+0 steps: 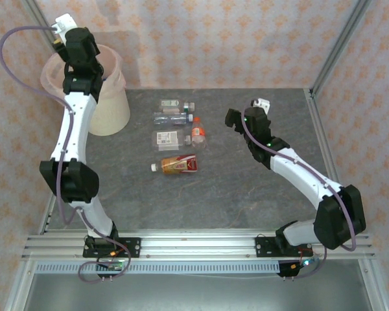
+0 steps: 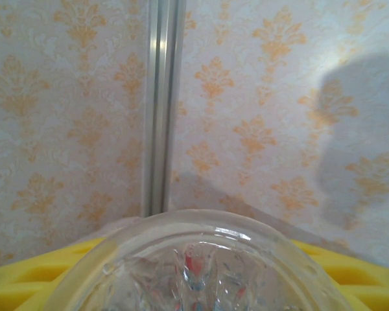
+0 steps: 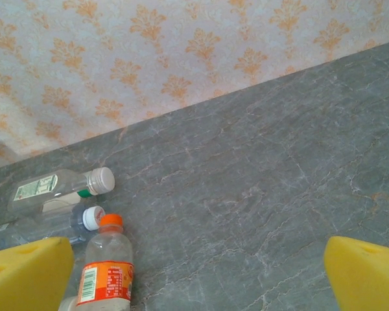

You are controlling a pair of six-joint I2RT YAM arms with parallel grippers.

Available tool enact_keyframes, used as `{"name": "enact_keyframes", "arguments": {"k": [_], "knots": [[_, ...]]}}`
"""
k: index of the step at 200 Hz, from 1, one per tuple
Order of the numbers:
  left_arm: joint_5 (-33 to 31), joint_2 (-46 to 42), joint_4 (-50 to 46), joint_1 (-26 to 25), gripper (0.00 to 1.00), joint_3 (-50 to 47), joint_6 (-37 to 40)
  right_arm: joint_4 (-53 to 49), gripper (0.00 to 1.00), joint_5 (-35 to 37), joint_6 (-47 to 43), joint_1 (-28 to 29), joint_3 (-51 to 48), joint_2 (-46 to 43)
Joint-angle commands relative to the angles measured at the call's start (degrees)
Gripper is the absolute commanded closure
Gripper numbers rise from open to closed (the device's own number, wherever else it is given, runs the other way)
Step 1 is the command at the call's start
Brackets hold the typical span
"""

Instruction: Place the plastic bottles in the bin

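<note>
readable text: none | orange bottle label (image 3: 107, 282): print blurred

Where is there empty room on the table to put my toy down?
The widest bare patch of table lies between the bottles and the near rail. Another runs along the back wall, right of the bin. It is crowded mid-table, where the bottles huddle beside the right gripper.

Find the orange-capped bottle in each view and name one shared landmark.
Top external: orange-capped bottle, near picture centre.
Right wrist: orange-capped bottle, lower left, cap pointing up the picture.
Left wrist: another bottle, gripped, bottom centre.
Shared landmark: orange-patterned wallpaper.
</note>
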Motion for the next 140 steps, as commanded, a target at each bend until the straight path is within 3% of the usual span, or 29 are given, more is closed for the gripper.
{"name": "enact_keyframes", "arguments": {"k": [1,26,54,89,110,140], "knots": [[-2.4,5.6,-5.4,2.2,0.36,8.8,3.5,-1.3,0.01,0.0,0.6,-0.1,1.3,0.4],[2.3,12.0,-19.9,3.6,0.35,20.4,-3.0,-1.2,0.01,0.3,0.9,-0.1,1.2,0.7],[11.4,14.0,-23.7,4.3,0.31,22.4,-10.2,-1.3,0.01,-0.3,1.1,-0.1,1.9,1.7],[24.6,19.9,-30.4,7.4,0.12,30.6,-20.4,-2.2,0.01,-0.7,1.2,-0.1,2.5,2.2],[26.7,21.5,-33.2,9.5,0.03,33.7,-24.7,-2.4,0.01,-0.5,1.1,-0.2,2.3,2.1],[27.8,19.4,-35.3,10.1,0.0,32.9,-23.4,-2.7,0.01,-0.3,1.1,-0.2,2.0,1.8]]}}
